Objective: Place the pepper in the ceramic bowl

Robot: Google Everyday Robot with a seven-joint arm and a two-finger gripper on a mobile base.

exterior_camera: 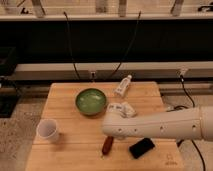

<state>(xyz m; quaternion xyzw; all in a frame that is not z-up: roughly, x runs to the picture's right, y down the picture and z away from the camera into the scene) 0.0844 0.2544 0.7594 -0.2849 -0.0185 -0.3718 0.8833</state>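
Observation:
The pepper (107,145), small and dark red-brown, lies near the front of the wooden table (65,95). Only its lower part shows below the end of my white arm. My gripper (111,136) is at that end, reaching in from the right and coming down right over the pepper's upper end. The arm's bulk hides the gripper's tip and whether it touches the pepper. The ceramic bowl (91,101), glossy green, stands behind and a little left of the pepper, with nothing in it.
A white cup (48,130) stands at the front left. A black phone (142,148) lies just right of the pepper. A white bottle (123,86) lies on its side at the back, and a white crumpled packet (122,109) sits right of the bowl. Cables hang behind the table.

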